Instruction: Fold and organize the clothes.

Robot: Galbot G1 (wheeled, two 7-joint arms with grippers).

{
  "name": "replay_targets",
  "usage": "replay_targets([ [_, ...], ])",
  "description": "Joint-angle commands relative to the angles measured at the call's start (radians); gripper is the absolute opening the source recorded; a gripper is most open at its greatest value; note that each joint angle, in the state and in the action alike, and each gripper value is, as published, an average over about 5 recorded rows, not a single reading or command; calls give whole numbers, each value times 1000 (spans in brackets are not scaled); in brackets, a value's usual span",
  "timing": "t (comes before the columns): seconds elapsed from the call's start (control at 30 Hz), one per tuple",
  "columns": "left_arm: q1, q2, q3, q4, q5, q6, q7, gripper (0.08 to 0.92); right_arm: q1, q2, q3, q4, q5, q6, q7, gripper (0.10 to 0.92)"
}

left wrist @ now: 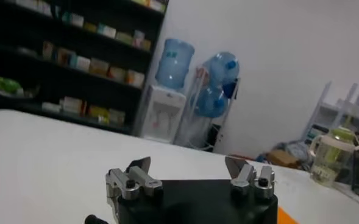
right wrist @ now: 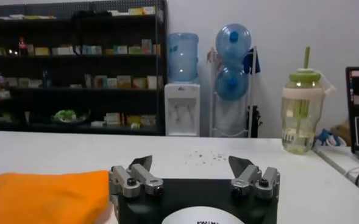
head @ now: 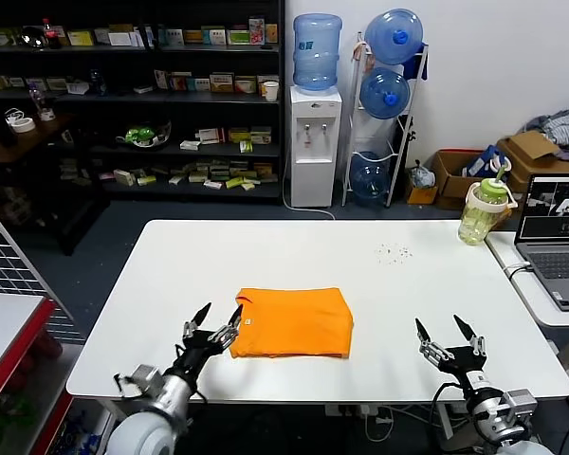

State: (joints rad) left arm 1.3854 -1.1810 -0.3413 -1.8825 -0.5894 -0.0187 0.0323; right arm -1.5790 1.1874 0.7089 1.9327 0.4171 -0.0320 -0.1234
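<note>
A white table (head: 360, 284) fills the middle of the head view, with dark stocked shelves (head: 133, 95) along the back wall, a water dispenser (head: 316, 123) beside them and a rack of spare water bottles (head: 389, 104) just past it. On the table's near half, a little toward the robot's left, lies the orange T-shirt (head: 292, 322), folded into a flat, neat rectangle with its collar end at the left; the right wrist view shows it as a low orange mound (right wrist: 45, 195) resting on the tabletop. A second table at the right carries an open laptop (head: 558, 237), and a pale green bottle (head: 484, 210) with a straw stands at the far right corner of the white table. The left gripper (head: 215, 320) hovers at the shirt's left edge, its jaws spread wide with nothing between them; one fingertip sits right by the collar, though whether it touches the cloth cannot be told. The right gripper (head: 446, 330) hangs over bare table near the front edge, well apart from the shirt, jaws likewise wide open and empty. A few small specks (head: 394, 252) dot the tabletop behind the shirt.
</note>
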Motion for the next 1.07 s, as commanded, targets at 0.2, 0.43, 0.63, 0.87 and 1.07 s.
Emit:
replay_targets([
  [0.2,238,-173,-294,-26,200,-315,266,823,-16,182,62,-41,-190,235,-84,823],
  [0.43,244,-165,-297,-16,195,-317,270,823,-18,209,83,-47,-224,255,-96,823],
  [0.63,242,-172,-291,-10,197,-320,272,823,-21,223,95,-51,-242,268,-102,823],
  [0.87,238,-184,-298,-10,199,-320,271,823,-21,228,100,-51,-247,277,-102,823],
  [1.07,238,-188,-306,-9,202,-323,271,823,-21,229,103,-49,-251,280,-100,823],
])
